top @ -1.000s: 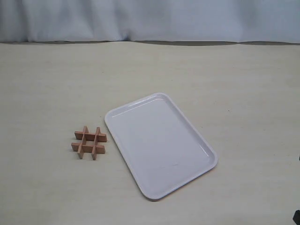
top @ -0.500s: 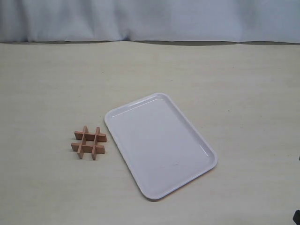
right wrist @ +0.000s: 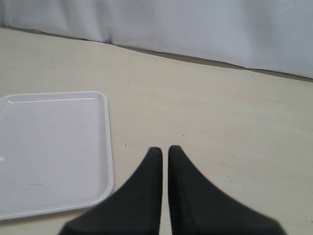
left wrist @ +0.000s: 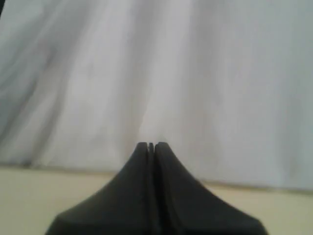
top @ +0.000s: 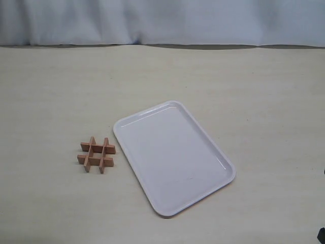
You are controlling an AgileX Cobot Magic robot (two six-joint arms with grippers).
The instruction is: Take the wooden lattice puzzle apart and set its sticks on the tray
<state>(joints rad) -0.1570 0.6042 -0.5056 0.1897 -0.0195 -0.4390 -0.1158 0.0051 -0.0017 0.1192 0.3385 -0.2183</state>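
The wooden lattice puzzle (top: 97,154) lies assembled in a hash shape on the beige table, just left of the tray (top: 152,113), apart from it. The white tray sits at mid-table, turned at an angle, with nothing on it; part of the tray (right wrist: 105,142) shows in the right wrist view. My left gripper (left wrist: 151,145) is shut and empty, facing the white curtain. My right gripper (right wrist: 165,150) is shut with only a thin slit between its black fingers, above bare table beside the tray. Neither gripper's fingers show in the exterior view.
A white curtain (top: 162,20) hangs along the table's far edge. A dark bit of the right arm (top: 321,235) shows at the bottom right corner of the exterior view.
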